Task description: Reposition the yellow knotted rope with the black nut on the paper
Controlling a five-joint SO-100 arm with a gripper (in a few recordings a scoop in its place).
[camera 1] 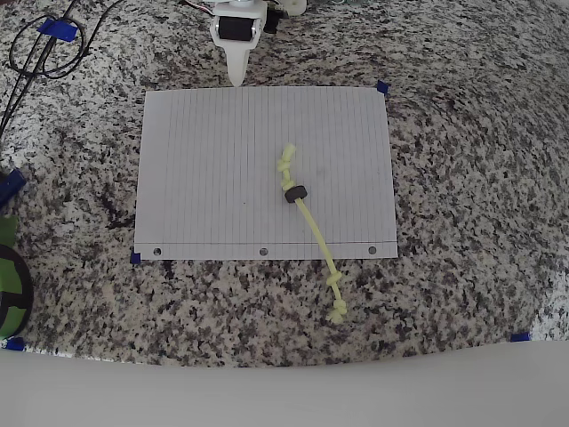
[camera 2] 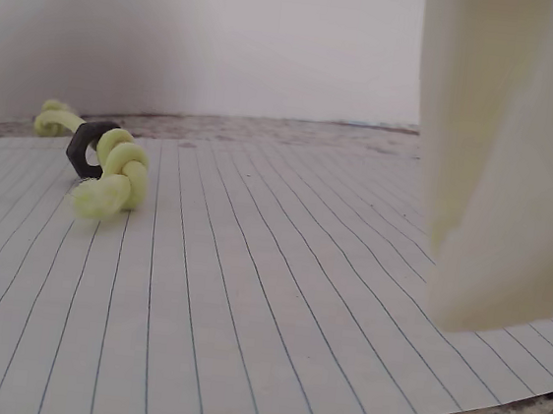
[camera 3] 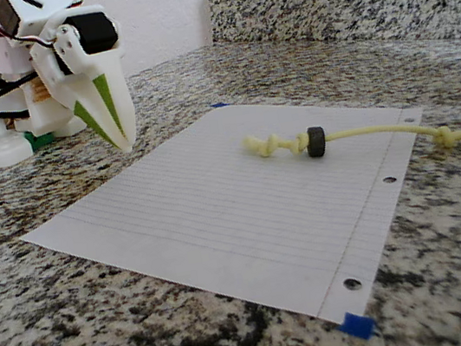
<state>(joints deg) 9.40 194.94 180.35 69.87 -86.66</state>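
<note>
While the gripper is held closed and empty at upper left of the fixed view, the yellow knotted rope, half off the paper, should be approached beside the black nut.

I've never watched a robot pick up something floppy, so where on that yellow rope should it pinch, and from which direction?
Probably from straight above, on the straight stretch of the yellow knotted rope just below the black nut in the overhead view. The cord lies flat on the paper, thin and bare there, so the gripper could straddle it crosswise; the nut and the knots are lumpier.
</note>
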